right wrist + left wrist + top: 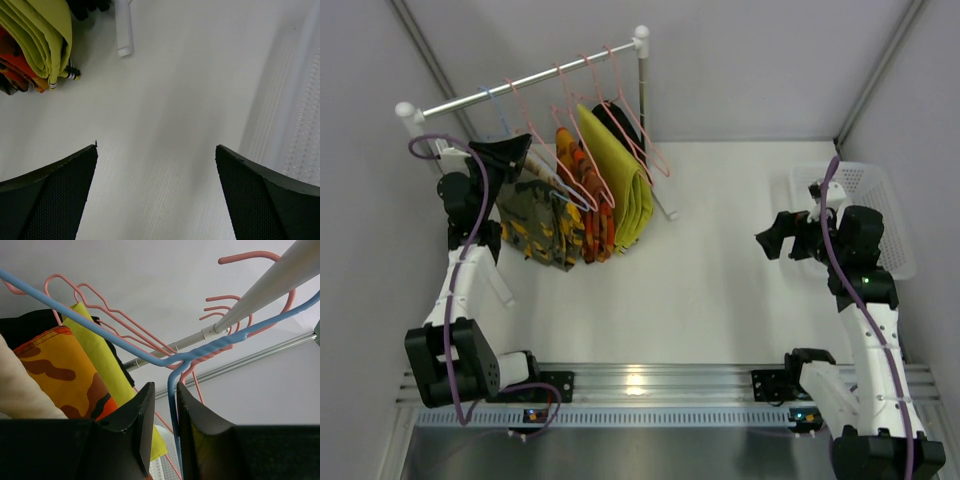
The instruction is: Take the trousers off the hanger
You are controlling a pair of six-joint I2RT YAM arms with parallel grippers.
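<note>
While the trousers hang on the hanger at the far left corner, my left gripper stands narrow around its wire, not clamped; my right gripper is wide, empty, near the right edge.

The trousers: camouflage, olive-grey and dark with yellow-orange patches. The hanger: light blue. Other hangers: pink. Alongside hang an orange-red garment with brown blotches, a plain yellow-green garment, a black garment and a plain beige garment. Rail: silver, with white posts. Table and basket: white. Cables: purple. Left gripper and right gripper: black.
</note>
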